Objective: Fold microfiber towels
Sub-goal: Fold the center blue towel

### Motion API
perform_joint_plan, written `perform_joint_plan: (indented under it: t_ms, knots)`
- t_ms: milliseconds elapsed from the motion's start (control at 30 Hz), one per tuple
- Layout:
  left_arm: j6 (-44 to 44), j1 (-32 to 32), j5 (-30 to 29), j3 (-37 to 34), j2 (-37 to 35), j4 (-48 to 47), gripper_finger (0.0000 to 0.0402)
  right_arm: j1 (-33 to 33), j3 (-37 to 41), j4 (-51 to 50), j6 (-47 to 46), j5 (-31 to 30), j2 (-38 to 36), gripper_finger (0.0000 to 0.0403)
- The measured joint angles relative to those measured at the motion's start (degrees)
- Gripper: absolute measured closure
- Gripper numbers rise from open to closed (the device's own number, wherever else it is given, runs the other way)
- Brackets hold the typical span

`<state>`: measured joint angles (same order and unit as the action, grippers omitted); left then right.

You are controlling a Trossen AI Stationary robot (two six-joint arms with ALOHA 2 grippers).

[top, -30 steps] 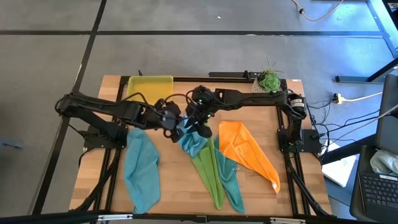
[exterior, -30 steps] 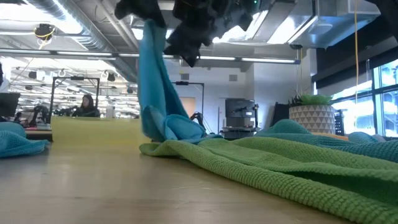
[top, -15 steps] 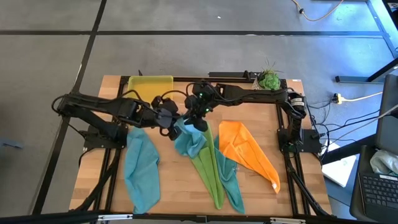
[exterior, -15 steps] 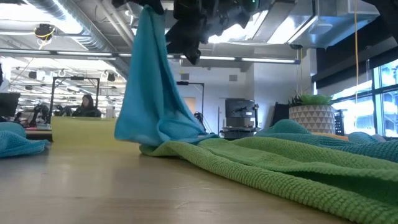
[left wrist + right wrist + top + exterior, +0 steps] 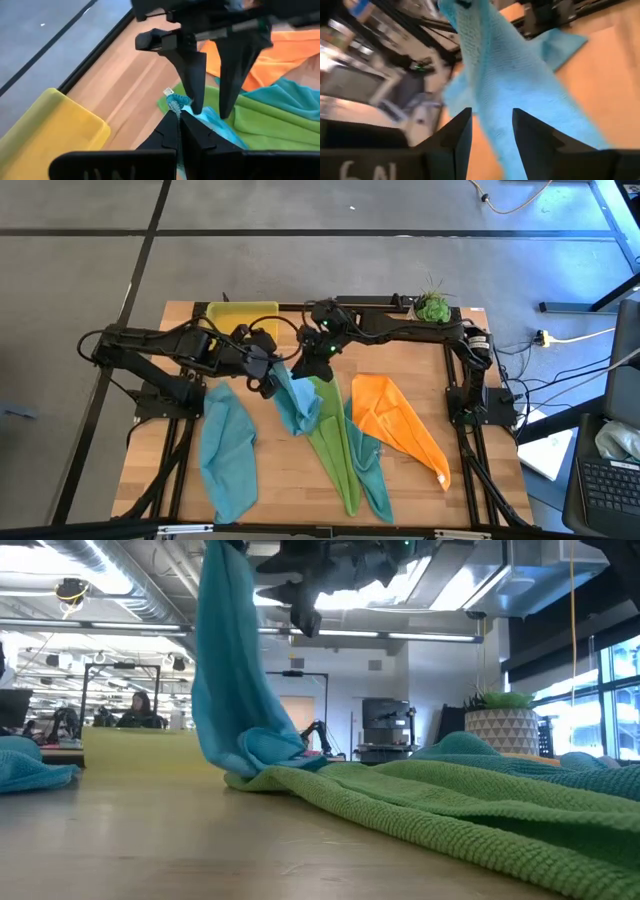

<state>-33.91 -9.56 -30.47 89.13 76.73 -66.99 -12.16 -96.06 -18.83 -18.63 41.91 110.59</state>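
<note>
A light blue towel (image 5: 228, 452) is seen lying flat at about 8 o'clock on the wooden table (image 5: 290, 480). A yellow-green tray (image 5: 240, 318) is set at about 11 o'clock, at the far edge.

Near the middle of the table, a second light blue towel (image 5: 296, 402) is held up by one corner. It is pinched by the left gripper (image 5: 270, 376), whose fingers are squeezed tight on the cloth. In the low view this towel (image 5: 228, 670) is seen hanging down from above, with its bottom end bunched on the table. In the left wrist view the pinched corner, with a small tag (image 5: 169, 92), is seen at the tips of the closed fingers (image 5: 172, 131).

The right gripper (image 5: 318, 360) is placed just beside the left one, at about 12 o'clock from the middle. Its fingers (image 5: 457, 137) are spread apart, and the hanging towel (image 5: 505, 85) is seen in front of them. Nothing is gripped by it.

A lime green towel (image 5: 335, 448) is laid long and thin from the middle toward 6 o'clock, and the blue towel's bottom end rests on it. A teal towel (image 5: 372, 475) is seen just to its right, partly under it. An orange towel (image 5: 395, 425) is spread at about 4 o'clock. A small green plant (image 5: 432, 307) in a pot is set at about 1 o'clock.
</note>
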Motion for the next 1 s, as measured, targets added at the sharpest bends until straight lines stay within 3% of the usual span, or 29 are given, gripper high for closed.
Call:
perform_joint_plan:
  t_ms: [100,167,333,633,1000]
  knots:
    - [0.03,-0.04,0.01,1.33,0.01,-0.11,0.0401,0.27,0.01,1.56,-0.79,5.89,0.02,0.0260]
    - [0.52,0.02,-0.04,2.73,0.02,-0.16,0.0401,0.53,0.01,4.45,-0.56,5.94,0.00,0.0260]
    - [2.43,0.77,-0.49,5.92,0.02,-0.95,0.0401,0.70,0.01,10.59,-0.89,2.71,0.00,0.0260]
    - [2.56,1.66,-0.15,8.53,0.02,-4.62,0.0401,1.33,0.03,6.32,-1.92,-13.49,0.00,0.0260]
    - [2.95,1.62,1.49,8.54,0.02,-4.37,0.0401,0.76,0.06,6.24,2.14,-10.67,-1.56,0.0259]
